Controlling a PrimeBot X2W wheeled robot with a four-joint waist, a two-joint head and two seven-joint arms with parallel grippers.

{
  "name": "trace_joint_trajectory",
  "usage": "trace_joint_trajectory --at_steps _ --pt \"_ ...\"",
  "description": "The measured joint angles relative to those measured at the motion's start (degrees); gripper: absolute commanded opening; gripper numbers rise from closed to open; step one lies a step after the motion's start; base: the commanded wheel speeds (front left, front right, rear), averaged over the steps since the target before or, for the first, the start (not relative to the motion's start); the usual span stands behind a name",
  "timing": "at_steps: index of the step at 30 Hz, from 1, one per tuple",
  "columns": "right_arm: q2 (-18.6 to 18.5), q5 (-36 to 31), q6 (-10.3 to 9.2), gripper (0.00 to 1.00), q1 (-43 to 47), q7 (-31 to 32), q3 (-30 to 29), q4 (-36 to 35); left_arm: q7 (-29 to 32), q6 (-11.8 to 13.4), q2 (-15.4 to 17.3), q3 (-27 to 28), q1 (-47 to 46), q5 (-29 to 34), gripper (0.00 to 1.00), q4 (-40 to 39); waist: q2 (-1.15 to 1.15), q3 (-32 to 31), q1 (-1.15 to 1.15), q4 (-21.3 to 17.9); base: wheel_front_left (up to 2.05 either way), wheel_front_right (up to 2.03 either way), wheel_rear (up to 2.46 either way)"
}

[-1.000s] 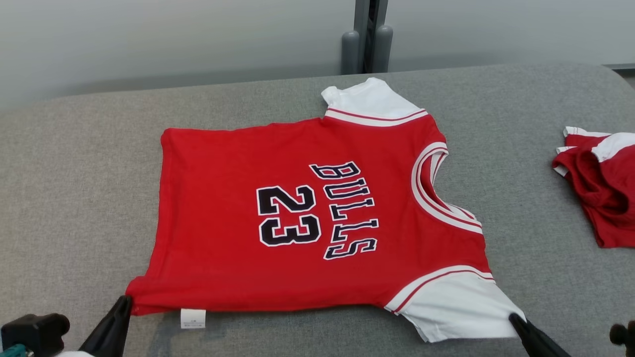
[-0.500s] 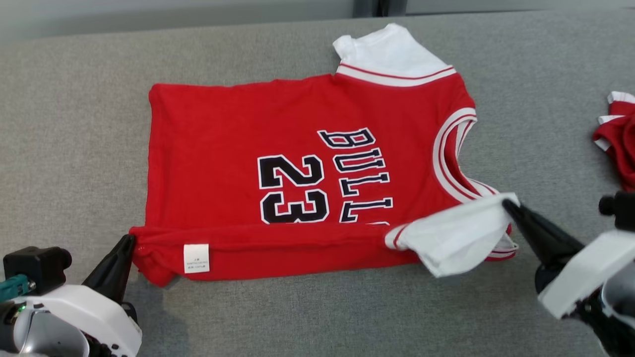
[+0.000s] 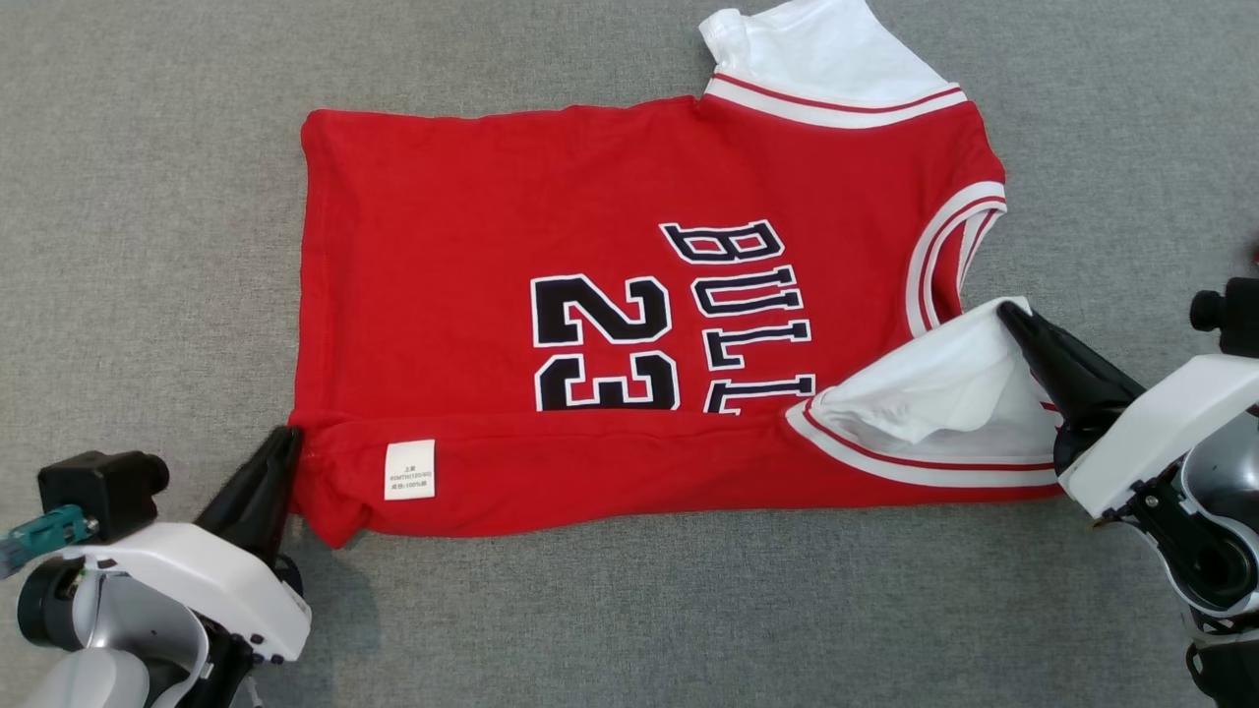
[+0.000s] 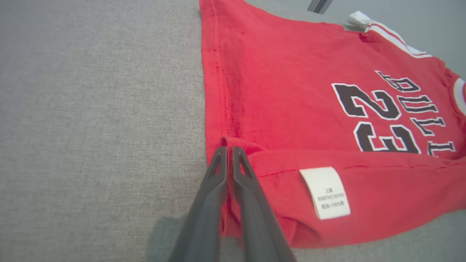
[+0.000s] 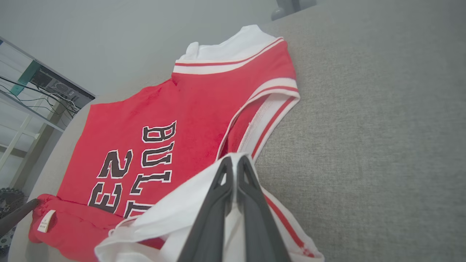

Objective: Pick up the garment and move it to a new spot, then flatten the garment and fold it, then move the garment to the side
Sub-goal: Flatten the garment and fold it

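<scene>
The garment [image 3: 551,226] is a red jersey with white sleeves and black "BULLS 23" lettering, lying on the grey padded table [image 3: 148,197]. Its near edge is folded up over the body, and a white care label [image 3: 409,469] faces up on the fold. My left gripper [image 3: 288,435] is shut on the garment's hem corner [image 4: 222,141] at the lower left. My right gripper [image 3: 1005,313] is shut on the near white sleeve [image 3: 944,383], held over the neckline. The right wrist view shows the sleeve [image 5: 174,211] pinched between my fingers [image 5: 222,182].
The far white sleeve [image 3: 816,59] lies flat at the top of the head view. Grey table cloth [image 3: 639,610] runs bare on every side of the jersey. A shelf with cables [image 5: 32,91] stands beyond the table in the right wrist view.
Both grippers have carried the garment's near edge away from me, folding it over the lower lettering. The head camera has tilted down, so the wall and the other red garment have left view.
</scene>
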Motion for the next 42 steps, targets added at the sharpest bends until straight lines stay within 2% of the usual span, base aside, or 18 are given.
trace_joint_trajectory --at_steps 1,7,10,14,17,21,26,32,42 --pt "0.40 1.02 0.00 1.00 -0.12 -0.96 -0.40 0.55 -0.81 -0.02 -0.38 0.29 -0.30 -0.01 1.00 0.19 0.00 0.02 0.00 0.03 0.00 0.00 0.00" --pt "2.63 5.23 0.00 1.00 0.82 -8.03 -2.92 1.48 -7.95 0.07 -3.89 3.10 -1.20 -0.30 1.00 1.09 0.00 -0.62 0.00 -0.01 0.00 0.00 0.00" --pt "3.42 4.69 0.00 1.00 2.71 -13.95 -4.22 0.41 -12.22 1.34 -5.37 4.56 -1.25 0.70 1.00 1.32 0.00 -1.33 0.00 -0.23 0.00 0.00 0.00" --pt "4.39 -0.26 0.00 1.00 5.31 -22.59 -5.03 -1.04 -17.71 3.58 -6.99 6.10 -1.37 3.34 1.00 0.68 0.00 -2.49 0.00 -0.70 0.00 0.00 0.00" --pt "5.09 -4.45 0.00 1.00 7.17 -27.64 -4.82 -1.48 -19.83 5.14 -8.04 7.16 -1.48 5.91 1.00 -0.09 0.00 -3.41 0.00 -1.09 0.00 0.00 0.00" --pt "5.47 -9.71 0.00 1.00 8.63 -32.73 -4.54 -1.10 -21.02 6.04 -8.60 8.36 -2.08 10.49 1.00 -0.59 0.00 -4.70 0.00 -1.53 0.00 0.00 0.00" --pt "5.05 -16.59 0.00 1.00 10.49 -35.94 -3.94 0.81 -21.37 3.89 -8.15 7.58 -2.31 16.61 1.00 1.23 0.00 -6.43 0.00 -1.82 0.00 0.00 0.00" --pt "4.77 -21.73 0.01 1.00 12.12 -37.31 -2.66 2.87 -21.39 0.74 -8.27 7.06 -2.12 21.97 1.00 4.83 0.00 -8.46 0.00 -1.96 0.00 0.00 0.00" --pt "5.39 -23.43 0.00 1.00 13.11 -37.55 -1.86 4.16 -21.39 -2.99 -11.28 8.82 -1.36 24.38 1.00 8.23 0.00 -10.76 0.00 -1.49 0.00 0.00 0.00"
